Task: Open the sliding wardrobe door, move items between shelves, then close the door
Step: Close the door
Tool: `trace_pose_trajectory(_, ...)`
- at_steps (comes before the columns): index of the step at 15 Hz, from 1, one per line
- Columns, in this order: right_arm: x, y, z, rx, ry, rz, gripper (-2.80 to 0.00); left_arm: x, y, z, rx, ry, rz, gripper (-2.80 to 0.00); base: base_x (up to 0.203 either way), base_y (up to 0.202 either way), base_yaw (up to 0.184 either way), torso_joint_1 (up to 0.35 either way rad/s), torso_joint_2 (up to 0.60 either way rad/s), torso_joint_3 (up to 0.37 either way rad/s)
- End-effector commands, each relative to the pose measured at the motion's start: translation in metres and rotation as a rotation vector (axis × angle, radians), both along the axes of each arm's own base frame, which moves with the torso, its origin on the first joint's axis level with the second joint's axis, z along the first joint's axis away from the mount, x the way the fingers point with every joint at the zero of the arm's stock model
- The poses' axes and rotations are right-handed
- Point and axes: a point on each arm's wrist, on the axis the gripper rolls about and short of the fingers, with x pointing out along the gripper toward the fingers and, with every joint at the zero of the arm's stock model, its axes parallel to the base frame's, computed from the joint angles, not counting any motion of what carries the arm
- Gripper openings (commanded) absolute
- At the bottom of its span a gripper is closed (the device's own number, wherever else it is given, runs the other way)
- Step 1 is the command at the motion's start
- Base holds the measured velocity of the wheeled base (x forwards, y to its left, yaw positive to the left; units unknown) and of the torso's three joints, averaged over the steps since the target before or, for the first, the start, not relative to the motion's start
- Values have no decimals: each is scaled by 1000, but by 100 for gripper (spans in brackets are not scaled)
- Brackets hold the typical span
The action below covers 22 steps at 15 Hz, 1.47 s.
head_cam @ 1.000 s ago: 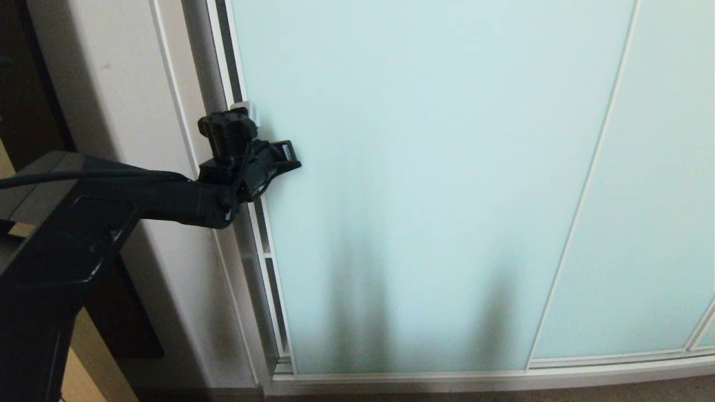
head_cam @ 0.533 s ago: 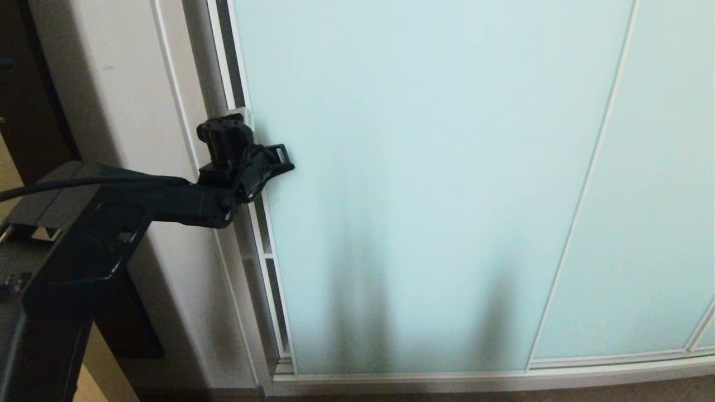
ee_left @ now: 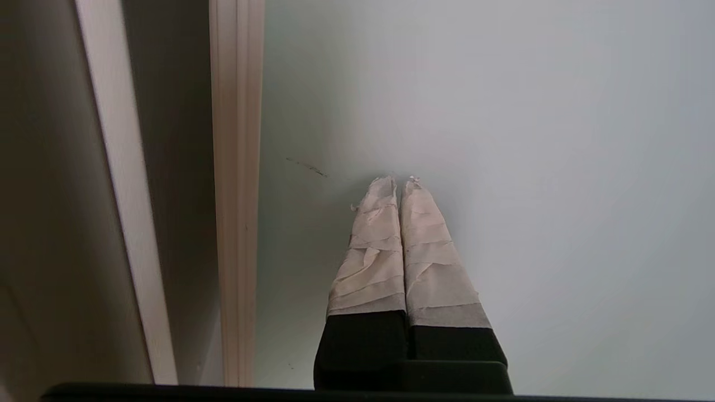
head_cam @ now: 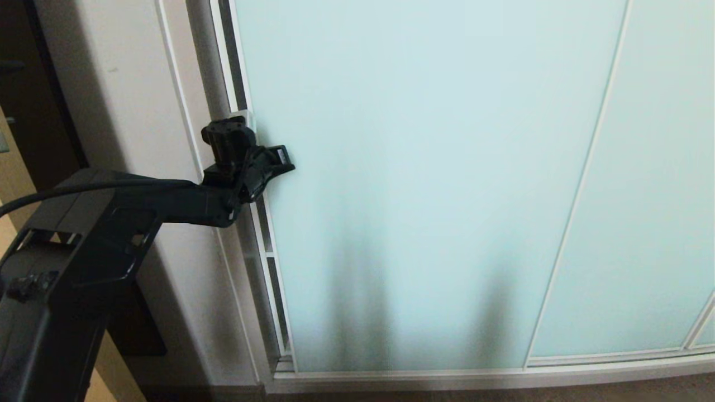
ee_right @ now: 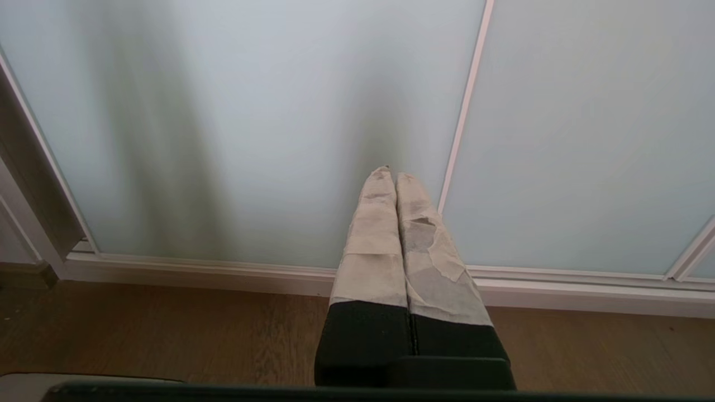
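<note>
The sliding wardrobe door (head_cam: 419,167) is a frosted pale aqua panel that fills most of the head view, with its left edge beside the side post. My left gripper (head_cam: 249,119) reaches in from the left to that edge at mid height. In the left wrist view the left gripper (ee_left: 399,180) is shut and empty. Its taped fingertips rest against the glass (ee_left: 503,139), a little way in from the door's frame strip (ee_left: 237,195). My right gripper (ee_right: 391,172), also shut and empty, hangs low and points at the door's lower part (ee_right: 251,111). The items and the shelves are hidden behind the door.
The off-white side post (head_cam: 128,111) stands left of the door, with dark furniture (head_cam: 33,84) beyond it. A second glass panel (head_cam: 659,195) lies to the right past a thin divider. The bottom track (head_cam: 447,379) meets a wooden floor (ee_right: 139,335).
My left arm's rear section has come further into view. The left gripper has stayed at the door's left edge, slightly lower. The door has not visibly slid.
</note>
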Motion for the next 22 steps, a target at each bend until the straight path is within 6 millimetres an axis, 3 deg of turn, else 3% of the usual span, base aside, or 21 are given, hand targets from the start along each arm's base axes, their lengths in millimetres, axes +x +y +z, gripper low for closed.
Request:
trace_pose_trajectory(1,0,0,0,-1,1,1,-280,-5,12,8,-3,-6,28,-280,0,0,0,0,0,0)
trace_pose_trajectory(8,0,0,0,-1,1,1,-280,-25,28,30,-3,-12,56,-280,0,0,0,0,0,0)
trace_pose_trajectory(13,0,0,0,-1,2,1,-280,-23,31,29,-1,-10,56,-280,0,0,0,0,0,0)
trace_pose_trajectory(19,0,0,0,0,2,1,-280,-12,54,19,3,0,91,-280,0,0,0,0,0,0)
trace_pose_trajectory(22,0,0,0,0,3,1,-280,-16,54,23,0,-2,75,-280,0,0,0,0,0,0)
